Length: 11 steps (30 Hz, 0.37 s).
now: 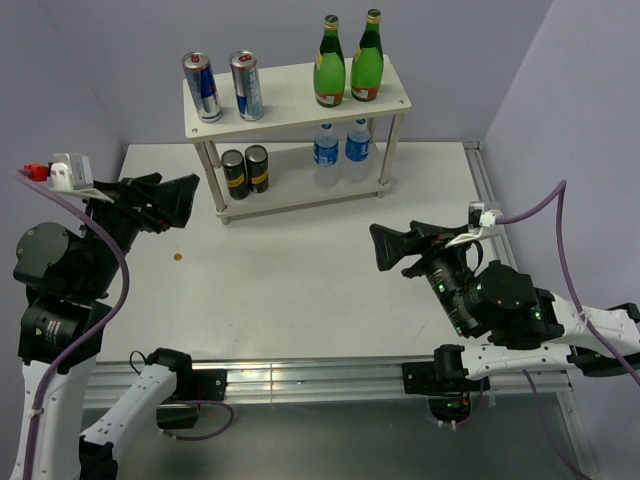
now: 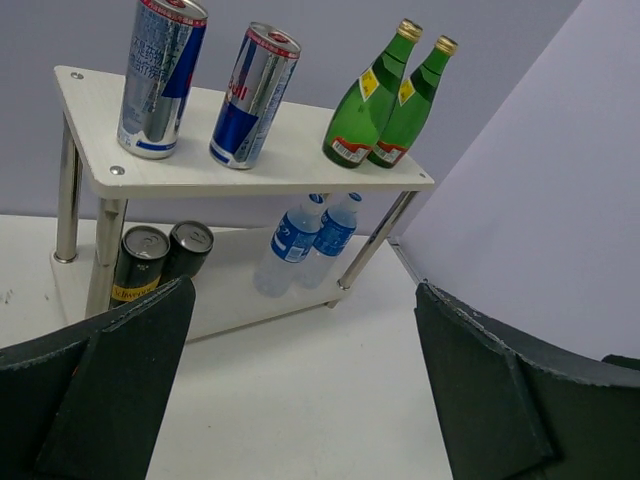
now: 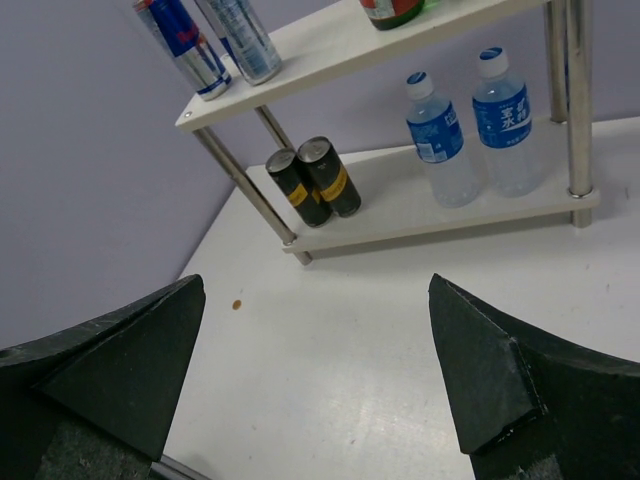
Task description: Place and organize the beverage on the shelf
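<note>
Left claw (image 2: 300, 300) and right claw (image 3: 316, 290) spread empty, facing blue-labelled water bottles (image 3: 440, 140) on shelf (image 3: 330, 42).

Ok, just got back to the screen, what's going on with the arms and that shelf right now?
Nothing is being handled at this moment. The left pincer and right pincer are both open and empty, hovering over the table short of the shelf. The top tier carries two silver-blue cans on the left and two green bottles on the right. The lower tier carries two black cans and two water bottles.
</note>
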### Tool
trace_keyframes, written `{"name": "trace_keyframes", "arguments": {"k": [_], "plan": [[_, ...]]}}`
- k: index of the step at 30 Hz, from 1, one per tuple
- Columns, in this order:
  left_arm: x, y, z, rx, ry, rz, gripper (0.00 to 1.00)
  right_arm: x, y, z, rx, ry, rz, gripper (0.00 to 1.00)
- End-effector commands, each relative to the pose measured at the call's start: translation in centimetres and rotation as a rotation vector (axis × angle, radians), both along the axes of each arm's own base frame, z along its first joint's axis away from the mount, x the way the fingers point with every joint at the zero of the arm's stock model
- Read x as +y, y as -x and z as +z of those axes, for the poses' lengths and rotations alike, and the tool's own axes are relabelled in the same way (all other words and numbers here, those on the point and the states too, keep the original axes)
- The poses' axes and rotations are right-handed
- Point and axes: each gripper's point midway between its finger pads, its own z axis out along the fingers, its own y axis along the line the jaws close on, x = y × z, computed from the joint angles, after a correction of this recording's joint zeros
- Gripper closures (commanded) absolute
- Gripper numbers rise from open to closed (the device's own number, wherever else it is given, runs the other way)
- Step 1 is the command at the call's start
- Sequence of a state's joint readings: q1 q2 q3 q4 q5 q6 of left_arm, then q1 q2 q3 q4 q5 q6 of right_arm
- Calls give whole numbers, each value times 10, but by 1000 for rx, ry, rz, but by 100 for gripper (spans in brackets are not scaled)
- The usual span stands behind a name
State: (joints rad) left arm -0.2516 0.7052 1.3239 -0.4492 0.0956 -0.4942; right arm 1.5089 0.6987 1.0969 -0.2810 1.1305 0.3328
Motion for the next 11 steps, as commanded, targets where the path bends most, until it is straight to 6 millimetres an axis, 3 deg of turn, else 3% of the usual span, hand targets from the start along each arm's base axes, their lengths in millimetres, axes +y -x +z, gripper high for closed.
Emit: {"name": "trace_keyframes", "arguments": {"k": [1,11], "plan": [[-4,4,13,-28,-1,-26,1,-11,-3,5,-8,38,-56,0],[1,4,9,-24,-27,0,1,-14,-7,6,-15,51,-105,0]]}}
